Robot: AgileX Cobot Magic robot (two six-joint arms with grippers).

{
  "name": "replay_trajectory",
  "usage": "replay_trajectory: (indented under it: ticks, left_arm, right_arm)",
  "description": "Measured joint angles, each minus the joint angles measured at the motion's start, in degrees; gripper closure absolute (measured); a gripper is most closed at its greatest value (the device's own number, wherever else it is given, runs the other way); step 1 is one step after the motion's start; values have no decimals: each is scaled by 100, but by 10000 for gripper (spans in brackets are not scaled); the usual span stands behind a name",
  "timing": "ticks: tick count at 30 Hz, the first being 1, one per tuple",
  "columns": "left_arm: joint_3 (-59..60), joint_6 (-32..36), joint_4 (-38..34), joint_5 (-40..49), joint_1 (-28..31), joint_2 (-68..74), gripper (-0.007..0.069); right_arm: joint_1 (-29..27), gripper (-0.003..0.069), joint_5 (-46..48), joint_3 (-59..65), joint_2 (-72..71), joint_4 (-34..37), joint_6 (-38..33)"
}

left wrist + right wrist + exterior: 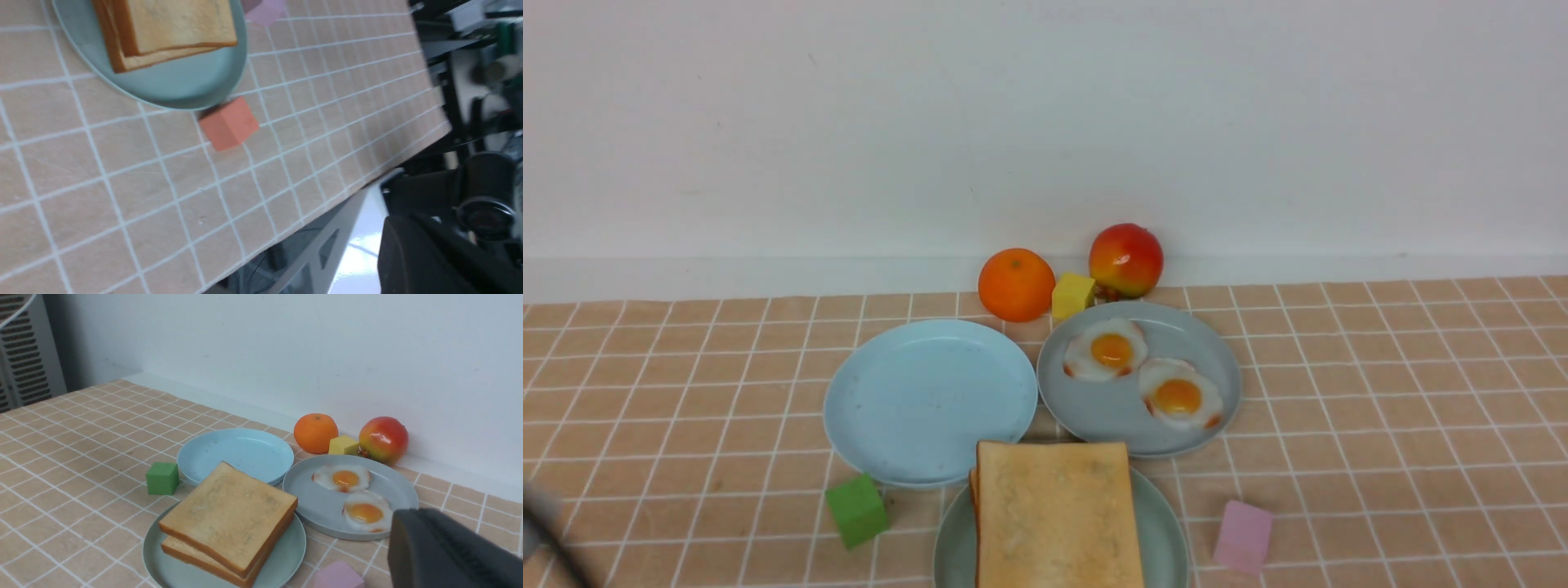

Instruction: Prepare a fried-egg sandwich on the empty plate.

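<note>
The fried-egg sandwich (pixel 1054 514) lies on the mint-green plate (pixel 1164 543) at the near middle of the counter (pixel 1380 408): two toast slices stacked, the upper one slightly askew. Whether an egg sits between them cannot be seen. The right gripper (pixel 449 547), a dark blur with its jaws closed and nothing in them, stands to the sandwich's right, clear of it, high above the counter and well short of the grey-blue plate (pixel 310 506) that carries two fried eggs (pixel 345 478). The left gripper (pixel 412 257), likewise closed and holding nothing, hangs out past the counter's edge, well apart from the sandwich. A salmon cube (pixel 229 124) lies just beside the mint-green plate
</note>
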Motion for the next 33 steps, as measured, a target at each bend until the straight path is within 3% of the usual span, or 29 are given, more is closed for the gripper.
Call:
replay_trajectory:
  ticks: [8, 20, 27, 28, 29, 30, 33]
  left_arm:
    - [321, -12, -123, -728, 0, -781, 638]
    - [406, 80, -74, -940, 7, -848, 638]
    - [1182, 242, 2055, -1765, 722, -1939, 638]
    - [1551, 220, 2745, -1928, 1134, -2282, 638]
    - [1599, 221, 2819, -1943, 1188, -2324, 638]
    - [2057, 221, 3327, -2037, 1675, -2696, 638]
    - [2563, 216, 3585, -2070, 2197, -2924, 638]
  right_arm:
    - [0, 672, 55, 7, 0, 27, -7]
    - [0, 668, 144, 7, 0, 33, -7]
    - [0, 664, 149, 7, 0, 33, -17]
    - [0, 664, 149, 7, 0, 33, -17]
    - [0, 664, 149, 7, 0, 33, -17]
    - [0, 664, 149, 7, 0, 33, -17]
    - [0, 662, 149, 7, 0, 33, -17]
